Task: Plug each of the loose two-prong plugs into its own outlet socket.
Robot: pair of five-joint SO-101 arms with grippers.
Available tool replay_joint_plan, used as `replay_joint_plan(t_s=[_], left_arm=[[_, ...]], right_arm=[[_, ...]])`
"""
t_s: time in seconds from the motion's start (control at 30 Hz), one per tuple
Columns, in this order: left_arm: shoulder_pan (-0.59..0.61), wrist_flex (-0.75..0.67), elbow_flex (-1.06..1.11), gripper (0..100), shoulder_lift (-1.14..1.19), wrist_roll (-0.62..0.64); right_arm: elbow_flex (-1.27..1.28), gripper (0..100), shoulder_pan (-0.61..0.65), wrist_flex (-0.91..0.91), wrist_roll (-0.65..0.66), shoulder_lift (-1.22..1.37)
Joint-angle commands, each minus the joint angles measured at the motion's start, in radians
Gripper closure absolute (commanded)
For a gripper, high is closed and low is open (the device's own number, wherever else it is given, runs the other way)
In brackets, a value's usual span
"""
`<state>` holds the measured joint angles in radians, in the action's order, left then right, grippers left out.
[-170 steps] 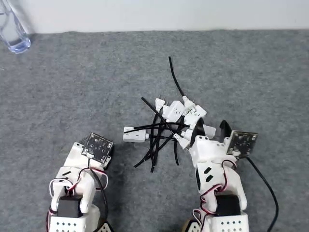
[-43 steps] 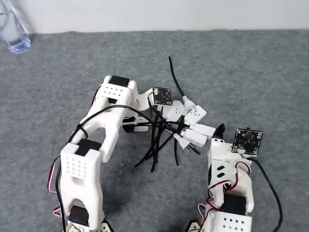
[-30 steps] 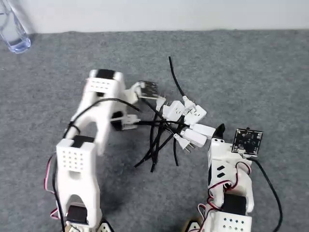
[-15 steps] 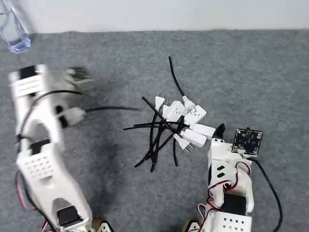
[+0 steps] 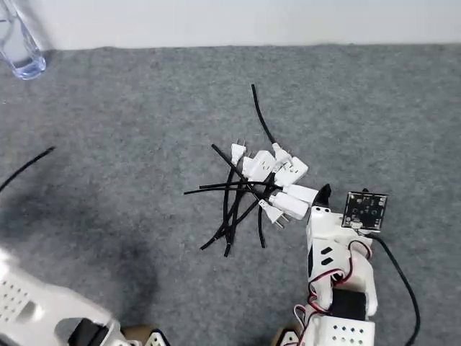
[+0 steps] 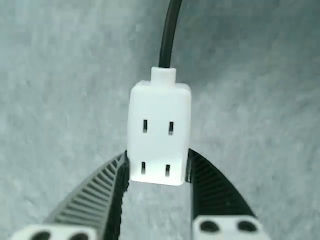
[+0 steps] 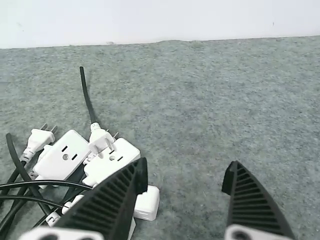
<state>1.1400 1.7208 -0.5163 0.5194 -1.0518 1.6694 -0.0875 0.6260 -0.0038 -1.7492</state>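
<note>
Left arm (image 5: 36, 313): its white body sat at the near left corner of the grey surface (image 5: 108, 108).
Left gripper (image 6: 157, 167): its fingers pinched the two long sides of a white outlet socket (image 6: 160, 125), at the end nearest the wrist.
Held socket's axis: the long axis ran straight out from the gripper. The face with two pairs of slots was turned to the wrist camera, and its black cord (image 6: 170, 30) left the outer end, pointing away from the arm.
Loose cord end (image 5: 30, 163): it came in from the left edge, with its tip aimed at the far right.
Right arm (image 5: 335, 288): it sat by the near edge, right of centre.
Right gripper (image 7: 186, 172): its fingers were partly open with nothing between them, over bare surface just right of the pile (image 5: 252, 191).
Pile: it lay about mid-surface, white plugs and sockets tangled in black cords.
Near plug (image 5: 272, 212): it lay on the diagonal, with its prongs pointing toward the near right.
Twin sockets (image 7: 62, 155): they lay side by side with their slotted faces up.
Top plug (image 7: 102, 142): it rested on the right-hand socket, with its prongs toward the far edge.
Left plug (image 7: 37, 139): it lay just beside the left-hand socket, with its prongs also toward the far edge.
Far cord (image 5: 261, 115): it ran out of the pile toward the far edge, with its tip pointing far-left.
Glass (image 5: 18, 43): it was clear and stood at the far left corner.
</note>
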Motion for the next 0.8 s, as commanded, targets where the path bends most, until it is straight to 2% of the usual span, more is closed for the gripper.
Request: replay_joint_plan(t_s=[0.0,0.2,0.37,0.53,0.77], left_arm=[[0.074,0.031,0.081,99,-0.066,-0.115],[0.035,0.029,0.196,98,-0.066,-0.124],[-0.026,-0.098,0.286,98,-0.066,0.018],[-0.043,-0.21,0.367,89,-0.068,0.091],[-0.043,-0.207,0.352,76,-0.075,0.091]], right_arm=[[0.017,74.6,0.01,-0.018,0.012,0.012],[0.017,74.6,0.025,-0.005,0.012,0.012],[0.017,74.6,0.025,-0.004,0.012,0.012],[0.017,74.6,0.025,-0.004,0.012,0.012],[0.017,74.6,0.025,-0.008,0.012,0.012]])
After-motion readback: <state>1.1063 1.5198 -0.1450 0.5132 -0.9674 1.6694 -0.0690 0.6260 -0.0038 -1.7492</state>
